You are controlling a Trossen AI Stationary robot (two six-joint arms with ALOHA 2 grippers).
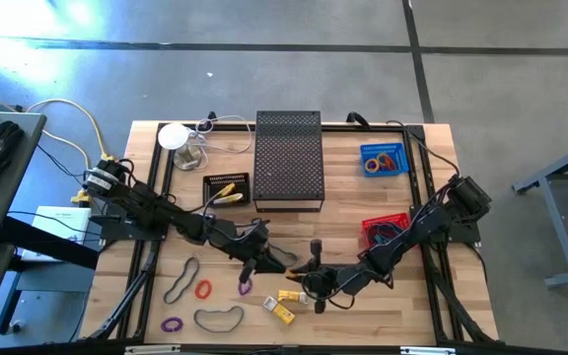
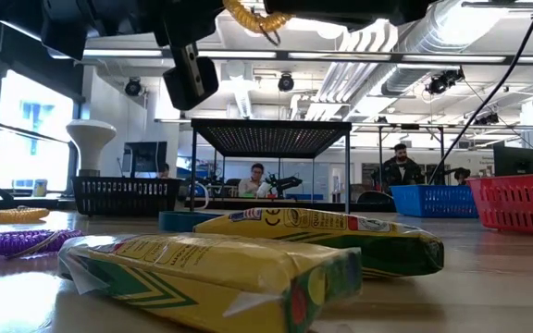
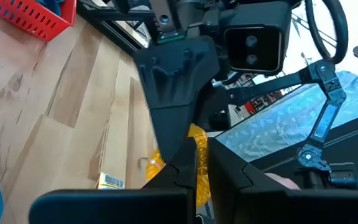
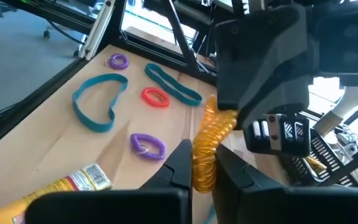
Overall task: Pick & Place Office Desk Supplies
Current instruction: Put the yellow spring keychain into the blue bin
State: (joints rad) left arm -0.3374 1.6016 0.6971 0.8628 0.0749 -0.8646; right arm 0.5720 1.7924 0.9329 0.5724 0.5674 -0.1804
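Reaching in from both sides, the two arms are meeting high over the table's (image 1: 363, 197) front middle, grippers nose to nose. The left gripper (image 1: 282, 260) is stretching in from the left and pinching one end of a yellow coil (image 4: 209, 146), fingers (image 3: 185, 171) pressed tight on it. The right gripper (image 1: 307, 283) is coming from the right, elbow bent back near the red basket (image 1: 387, 229), and its fingers (image 4: 180, 163) are clamping the coil's other end. The coil is hanging between them, off the wood. Beneath, two yellow packs (image 1: 282, 305) are lying flat. Teal bands (image 4: 96, 102), a red ring (image 4: 155, 97) and purple coils (image 4: 148, 145) are lying to the left.
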